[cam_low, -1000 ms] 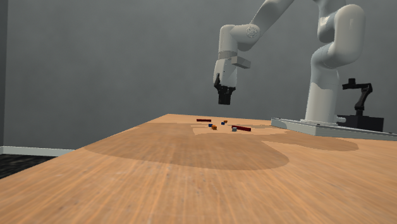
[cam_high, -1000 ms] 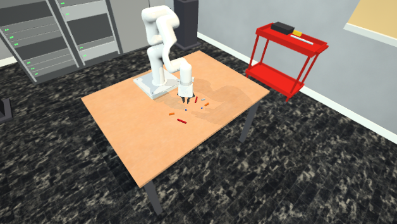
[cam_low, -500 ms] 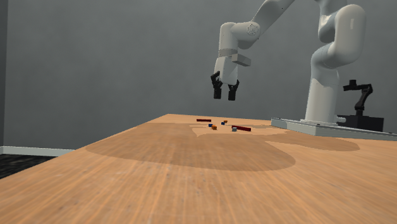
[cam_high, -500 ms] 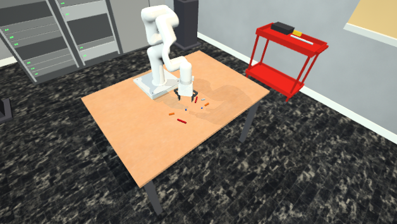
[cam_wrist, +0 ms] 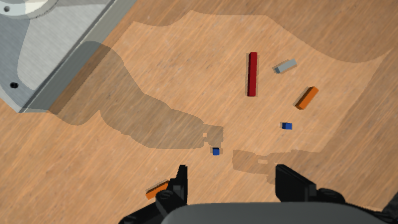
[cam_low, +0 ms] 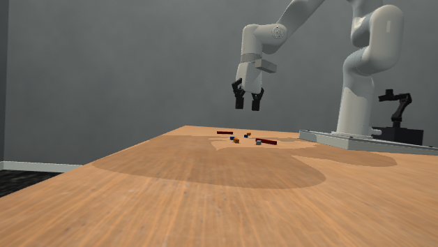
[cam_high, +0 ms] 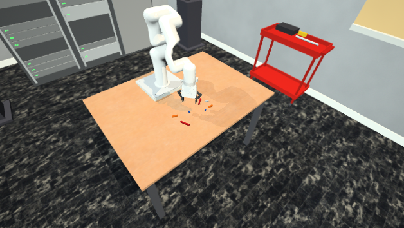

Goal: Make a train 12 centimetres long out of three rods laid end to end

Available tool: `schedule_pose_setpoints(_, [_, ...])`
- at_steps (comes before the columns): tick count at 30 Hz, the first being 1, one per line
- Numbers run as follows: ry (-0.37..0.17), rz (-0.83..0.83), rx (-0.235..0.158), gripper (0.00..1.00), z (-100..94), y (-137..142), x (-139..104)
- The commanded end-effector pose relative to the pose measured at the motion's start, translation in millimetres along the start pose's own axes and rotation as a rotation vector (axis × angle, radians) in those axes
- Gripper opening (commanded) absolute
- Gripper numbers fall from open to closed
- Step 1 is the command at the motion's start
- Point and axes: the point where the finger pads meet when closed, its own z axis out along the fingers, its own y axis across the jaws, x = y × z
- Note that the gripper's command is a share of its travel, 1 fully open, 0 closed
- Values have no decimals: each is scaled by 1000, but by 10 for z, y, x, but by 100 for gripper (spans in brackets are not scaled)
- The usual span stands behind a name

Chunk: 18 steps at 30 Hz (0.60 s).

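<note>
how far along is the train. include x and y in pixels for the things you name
Nothing is joined yet: the two red rods, two orange rods [cam_high: 210, 106], two blue rods and grey rod [cam_high: 206, 101] [cam_wrist: 286, 66] all lie apart. The open hand [cam_high: 190, 100] [cam_low: 247, 105] [cam_wrist: 231, 179] hovers above the table, holding nothing. Picking three rods that total 12 and lining them up end to end is all left.

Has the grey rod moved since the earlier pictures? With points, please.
No; in the exterior view, the grey rod [cam_high: 206, 101] [cam_low: 258, 142] [cam_wrist: 286, 66] keeps the same place relative to the base plate [cam_high: 146, 86] [cam_low: 328, 139] [cam_wrist: 60, 30].
</note>
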Motion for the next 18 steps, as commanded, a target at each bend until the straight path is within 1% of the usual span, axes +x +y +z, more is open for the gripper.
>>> schedule_pose_setpoints(1, [-5,91,-2,100,5,217,63])
schedule_pose_setpoints(4, [-7,203,-1,100,32,466,170])
schedule_pose_setpoints(11, [-12,361,0,100,81,810,355])
schedule_pose_setpoints(13, [-12,361,0,100,81,810,355])
schedule_pose_setpoints(15, [-14,451,-1,100,115,1002,481])
schedule_pose_setpoints(18, [-16,517,-1,100,142,1138,580])
